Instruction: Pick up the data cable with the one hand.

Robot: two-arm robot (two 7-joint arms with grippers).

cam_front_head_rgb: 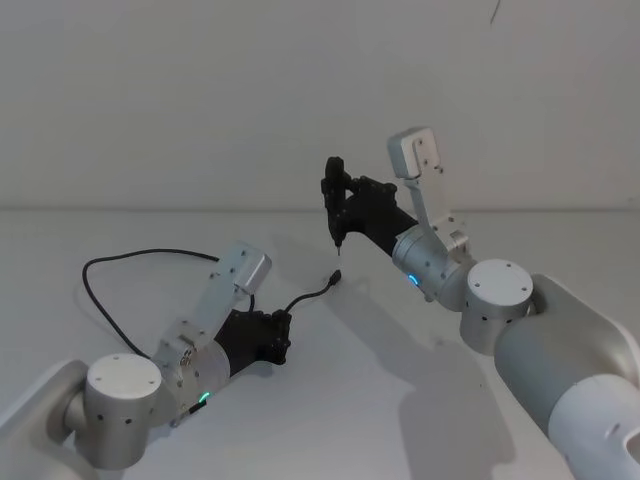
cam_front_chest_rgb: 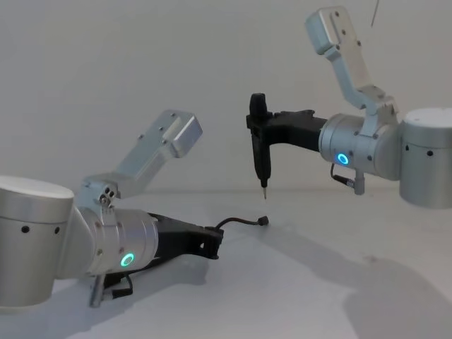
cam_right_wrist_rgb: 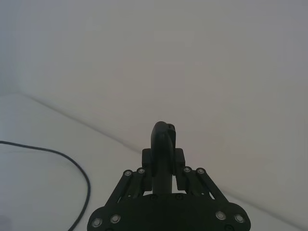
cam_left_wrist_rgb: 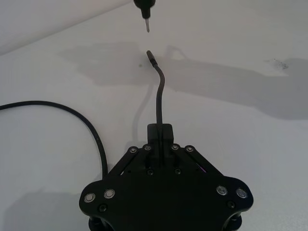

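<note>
So: grasp done, lift prob. not yet. Low on the left half of the bare white table (cam_front_head_rgb: 400, 400), nearer its near edge: flat black forked left gripper w/ green ring (cam_front_head_rgb: 283, 333), clenched on the thin black flexible data cable (cam_front_head_rgb: 130, 254) just behind one plug. Leaves a short stub w/ plug poking ahead toward table centre, bent up a little. Leaves the rest in a wide loop toward the left edge, flat on the surface. Reads as grip secured, raise to come.

Up over the table's middle: right gripper w/ blue ring (cam_front_head_rgb: 336, 198), closed round a slim black pen-shaped tool w/ metal tip (cam_front_chest_rgb: 261, 159), pointing down, tip above and clear of the plug. Looks idle re: the pickup.

- **Left wrist cam:** gives the pinch itself, w/ cable straight between the fingers and plug end just short of the tool tip.
- **Head cam:** gives the whole loop, not the pinch.
- **Chest cam:** gives heights, i.e. gripper nearly on the table, stub curving up, gap under the tip.
- **Right wrist cam:** gives the hold on the tool's top, plus a bit of loop beyond.
</note>
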